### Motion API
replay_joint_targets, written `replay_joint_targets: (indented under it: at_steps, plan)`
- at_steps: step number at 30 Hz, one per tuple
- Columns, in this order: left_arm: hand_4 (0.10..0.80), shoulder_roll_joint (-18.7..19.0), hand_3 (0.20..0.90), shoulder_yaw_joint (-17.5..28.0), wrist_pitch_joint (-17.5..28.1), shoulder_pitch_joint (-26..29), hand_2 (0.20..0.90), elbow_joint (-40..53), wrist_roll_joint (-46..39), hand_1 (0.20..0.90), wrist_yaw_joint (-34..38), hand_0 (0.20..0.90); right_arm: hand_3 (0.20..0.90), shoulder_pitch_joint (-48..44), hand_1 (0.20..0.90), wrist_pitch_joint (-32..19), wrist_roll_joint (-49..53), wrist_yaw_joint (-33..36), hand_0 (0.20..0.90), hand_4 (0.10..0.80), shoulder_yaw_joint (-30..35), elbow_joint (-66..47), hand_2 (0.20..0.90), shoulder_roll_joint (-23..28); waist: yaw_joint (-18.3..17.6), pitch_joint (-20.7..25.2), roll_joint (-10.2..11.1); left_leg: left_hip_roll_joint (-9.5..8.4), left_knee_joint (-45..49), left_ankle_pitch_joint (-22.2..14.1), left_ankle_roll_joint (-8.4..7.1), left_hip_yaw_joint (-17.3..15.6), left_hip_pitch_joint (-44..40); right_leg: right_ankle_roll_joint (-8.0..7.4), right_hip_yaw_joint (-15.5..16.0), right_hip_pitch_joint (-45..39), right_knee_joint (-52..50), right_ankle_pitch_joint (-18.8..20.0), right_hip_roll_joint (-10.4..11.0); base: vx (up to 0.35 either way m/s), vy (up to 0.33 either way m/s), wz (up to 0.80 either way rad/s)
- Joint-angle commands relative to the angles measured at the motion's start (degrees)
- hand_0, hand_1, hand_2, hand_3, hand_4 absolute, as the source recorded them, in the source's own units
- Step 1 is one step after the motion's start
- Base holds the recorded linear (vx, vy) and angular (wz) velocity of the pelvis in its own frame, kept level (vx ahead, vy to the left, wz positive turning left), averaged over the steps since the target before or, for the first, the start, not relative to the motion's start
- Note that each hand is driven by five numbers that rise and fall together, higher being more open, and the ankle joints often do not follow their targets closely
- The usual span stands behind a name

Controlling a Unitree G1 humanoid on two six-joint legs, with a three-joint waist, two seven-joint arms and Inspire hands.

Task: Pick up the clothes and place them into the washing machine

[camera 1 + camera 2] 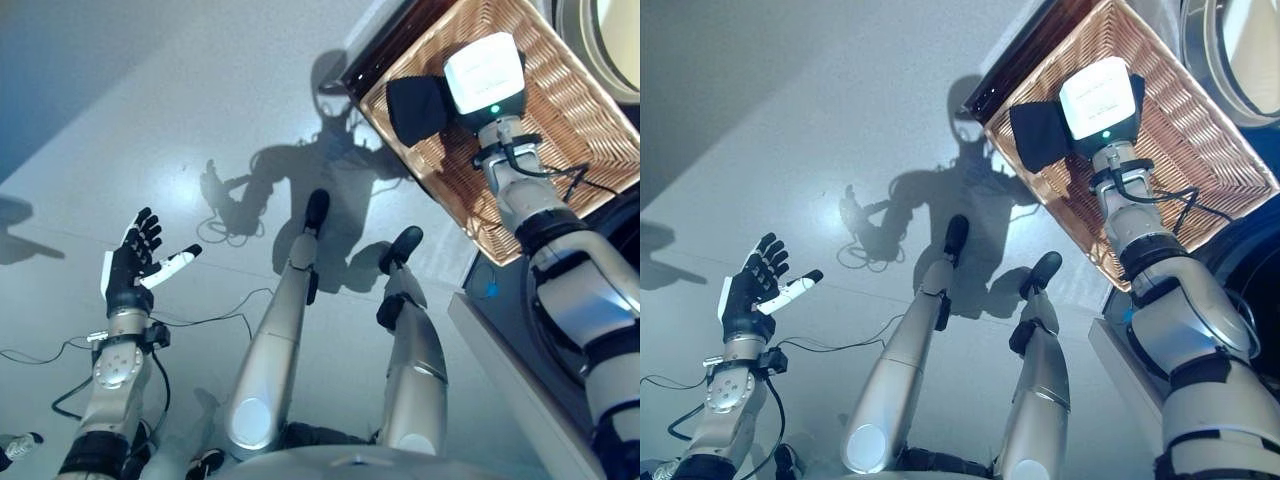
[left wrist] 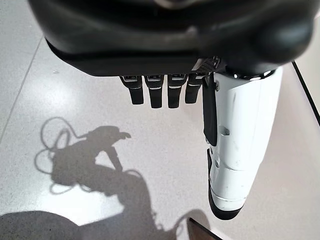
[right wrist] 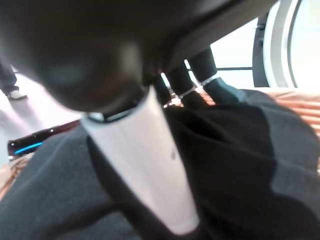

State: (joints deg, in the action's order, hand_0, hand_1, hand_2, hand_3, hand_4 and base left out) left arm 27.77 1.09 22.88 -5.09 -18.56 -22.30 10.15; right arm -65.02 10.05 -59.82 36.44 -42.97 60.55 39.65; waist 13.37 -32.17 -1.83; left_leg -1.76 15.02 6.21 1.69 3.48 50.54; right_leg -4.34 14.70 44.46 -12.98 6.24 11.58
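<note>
Overhead, right hand (image 3: 150, 165) round dark cloth (image 1: 415, 108) above wicker basket (image 1: 560, 110).

A pale grey, glossy floor (image 1: 180, 110) is filling most of both eye views, and faint seam lines are crossing it. A woven wicker basket (image 1: 560, 110), rectangular, is sitting at the upper right, just beside a washing machine (image 1: 610, 40) whose round door is showing at the corner; what the basket is resting on cannot be told. A dark garment (image 1: 415, 105) is lying within the basket near its left edge, and the right hand (image 3: 150, 165) is closing round this cloth. A white ledge (image 1: 520, 380) is running along the lower right, bordering the floor.
</note>
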Motion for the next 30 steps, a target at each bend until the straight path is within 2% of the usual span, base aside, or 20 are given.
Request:
replay_joint_targets:
  at_steps: [1, 6, 10, 14, 15, 16, 21, 30]
  plan:
    - [0.800, 1.2, 0.900, 4.7, 3.5, -8.1, 0.900, 1.3, -0.9, 0.900, 1.6, 0.900, 0.200, 2.5, 0.200, 2.4, 1.2, 1.1, 0.200, 0.300, 0.8, 1.6, 0.200, 3.3, 0.6, 2.4, -0.8, -0.84, -1.0, -0.7, -3.57, -1.0, 3.6, -2.13, -1.1, 4.3, 1.2, 1.7, 2.0, 0.000, 0.000, 0.00]
    - [0.800, 0.8, 0.900, 4.6, 3.5, -8.1, 0.900, 1.3, -0.1, 0.900, 2.1, 0.900, 0.200, 4.4, 0.200, 3.0, 4.1, 3.1, 0.200, 0.300, 5.1, 0.6, 0.200, 3.2, 0.2, 2.4, -0.7, -0.75, -0.7, -0.9, -3.45, -1.3, 2.9, -2.14, -1.3, 4.0, 0.7, 1.5, 2.1, 0.001, 0.004, -0.01]
    - [0.800, 0.1, 0.900, 4.8, 3.4, -7.8, 0.900, 1.3, 0.3, 0.900, 2.7, 0.900, 0.200, 8.1, 0.200, 1.6, 9.1, 5.5, 0.200, 0.300, 11.7, -4.3, 0.200, 3.0, -0.4, 2.4, -0.5, -0.80, -0.1, -1.4, -3.18, -1.7, 2.1, -2.11, -1.6, 3.1, 0.2, 1.4, 2.1, 0.004, 0.007, -0.05]
    - [0.800, -0.9, 0.900, 5.1, 3.1, -7.7, 0.900, 1.2, 0.3, 0.900, 2.9, 0.900, 0.200, 13.7, 0.200, -2.6, 16.9, 7.0, 0.200, 0.300, 18.8, -9.8, 0.200, 1.2, -1.4, 2.4, -0.2, -0.81, 0.6, -2.2, -2.86, -2.1, 0.5, -2.08, -2.1, 1.7, -0.3, 1.0, 2.1, 0.013, 0.004, -0.06]
    - [0.800, -0.8, 0.900, 5.0, 3.1, -7.7, 0.900, 1.2, 0.3, 0.900, 2.9, 0.900, 0.200, 13.8, 0.200, -2.6, 16.9, 6.9, 0.200, 0.300, 18.9, -9.9, 0.200, 1.2, -1.3, 2.4, -0.2, -0.81, 0.5, -2.2, -2.86, -2.1, 0.4, -2.08, -2.1, 1.7, -0.3, 1.0, 2.1, 0.028, -0.004, -0.08]
    - [0.800, -1.5, 0.900, 5.1, 2.9, -7.8, 0.900, 0.7, 0.5, 0.900, 3.1, 0.900, 0.200, 16.9, 0.200, -5.1, 20.4, 7.3, 0.200, 0.300, 21.9, -12.9, 0.200, 0.1, -1.9, 2.4, 0.0, -0.77, 0.7, -2.5, -2.75, -2.5, -0.8, -2.06, -2.5, 0.6, -0.5, 0.7, 2.1, 0.028, -0.005, -0.08]
    - [0.800, -2.8, 0.900, 5.5, 2.7, -7.9, 0.900, 0.3, 0.3, 0.900, 3.2, 0.900, 0.200, 23.3, 0.200, -10.1, 27.2, 8.2, 0.200, 0.300, 27.7, -19.5, 0.200, -2.6, -2.7, 2.4, -0.1, -0.60, 0.2, -2.6, -2.71, -3.2, -4.3, -2.18, -2.8, -2.7, -0.1, 0.5, 2.2, 0.035, -0.013, -0.08]
    - [0.800, -5.1, 0.900, 5.2, 2.1, -7.1, 0.900, -2.5, 1.0, 0.900, 3.9, 0.900, 0.200, 33.1, 0.200, -15.8, 36.6, 7.7, 0.200, 0.300, 35.3, -22.1, 0.200, -8.1, -4.4, 2.4, -1.0, -0.56, -1.6, -2.3, -2.73, -3.9, -10.3, -2.12, -3.4, -8.1, 0.9, 0.0, 1.8, 0.026, -0.026, -0.06]
